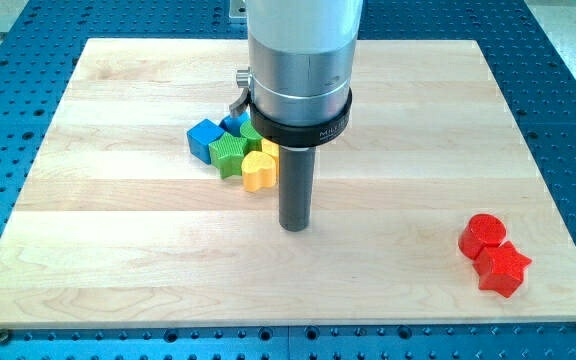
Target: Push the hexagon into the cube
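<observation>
At frame centre, the rod's tip point(295, 228) stands on the tabletop point(118, 260), just lower right of the yellow heart point(259, 172); it carries no gripper. The green block point(230, 152), a star, already touches the blue cube point(204, 136).

Wooden board point(118, 250) on blue perforated table point(568, 90). My tip point(295, 228) near board centre, just right of yellow heart point(258, 172). Blue cube point(205, 138), green block point(230, 153) and partly hidden blue, green and yellow blocks clustered beside the heart. Red round block point(482, 234) touching red star point(503, 269) near bottom-right corner.
</observation>
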Motion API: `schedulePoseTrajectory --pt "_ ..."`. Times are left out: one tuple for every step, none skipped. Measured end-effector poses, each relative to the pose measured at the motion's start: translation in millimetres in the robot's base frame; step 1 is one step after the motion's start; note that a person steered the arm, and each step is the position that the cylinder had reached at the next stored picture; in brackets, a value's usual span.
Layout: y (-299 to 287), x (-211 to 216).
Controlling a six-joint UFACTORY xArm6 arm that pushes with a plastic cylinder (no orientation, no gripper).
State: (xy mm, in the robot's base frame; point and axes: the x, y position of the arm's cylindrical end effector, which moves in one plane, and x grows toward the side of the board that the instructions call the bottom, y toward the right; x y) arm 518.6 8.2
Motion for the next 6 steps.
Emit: schedulePoseTrajectory --pt "0 0" --pt "0 5" --pt "0 0" --pt "2 -33" --pt "16 -70" --pt "-47 -104"
